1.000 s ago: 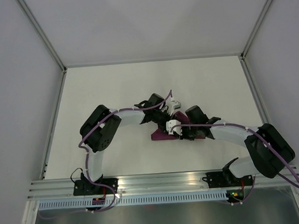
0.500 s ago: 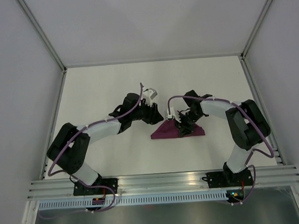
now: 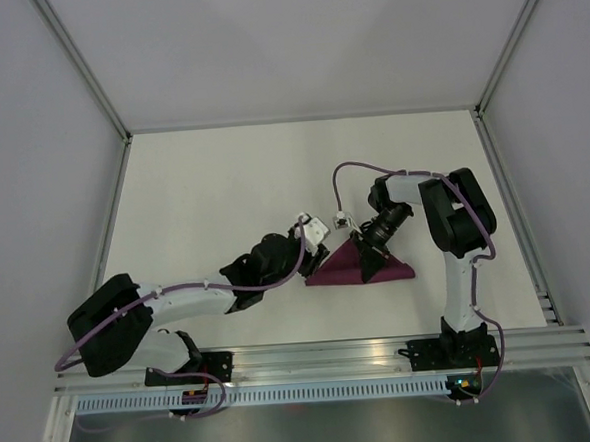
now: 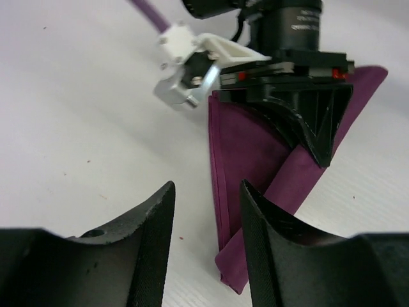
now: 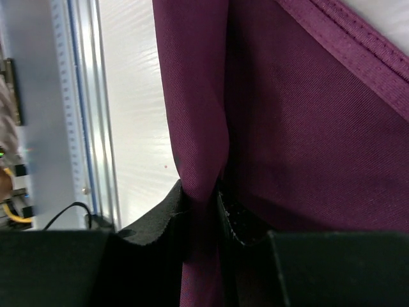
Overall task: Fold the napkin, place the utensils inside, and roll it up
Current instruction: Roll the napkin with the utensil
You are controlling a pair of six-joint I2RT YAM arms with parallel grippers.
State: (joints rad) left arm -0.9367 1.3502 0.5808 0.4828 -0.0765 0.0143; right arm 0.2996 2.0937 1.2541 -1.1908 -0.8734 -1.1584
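Purple-magenta napkin (image 3: 390,271): folded to a triangle, mid-desk (image 3: 222,175), long edge running left-right along the near side. My right end effector (image 5: 203,211): clamped on the fold at the middle of the long near edge. My left end effector (image 4: 208,192): fingers apart, empty, well above the left corner, with open desk beyond and to the left; knife not in view.

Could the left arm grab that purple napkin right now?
Probably yes: the open left gripper is well above a corner of the napkin, nothing between; the right gripper pinches a fold farther along.
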